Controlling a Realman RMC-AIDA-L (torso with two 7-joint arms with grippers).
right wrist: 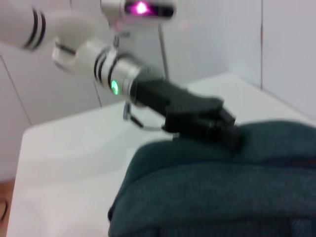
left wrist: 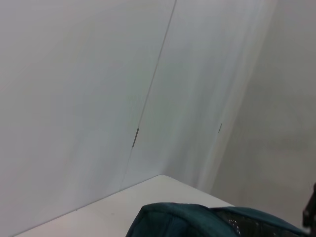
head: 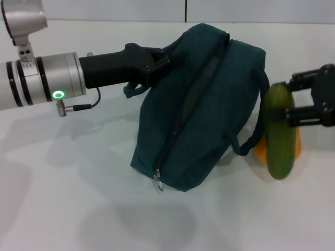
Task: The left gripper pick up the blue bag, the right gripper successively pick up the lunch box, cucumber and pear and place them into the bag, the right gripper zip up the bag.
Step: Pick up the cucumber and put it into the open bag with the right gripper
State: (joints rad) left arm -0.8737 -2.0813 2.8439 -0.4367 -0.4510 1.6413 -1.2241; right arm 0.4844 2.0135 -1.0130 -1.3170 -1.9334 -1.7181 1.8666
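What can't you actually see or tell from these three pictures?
- The lunch box: in no view; whether it already lies inside the blue bag cannot be told.
- The pear: head view, mostly hidden behind the cucumber that the right gripper holds.
- The left gripper fingertips: head and right wrist views, buried in bag fabric.
- The bag's inside: the left wrist view shows only its top edge.
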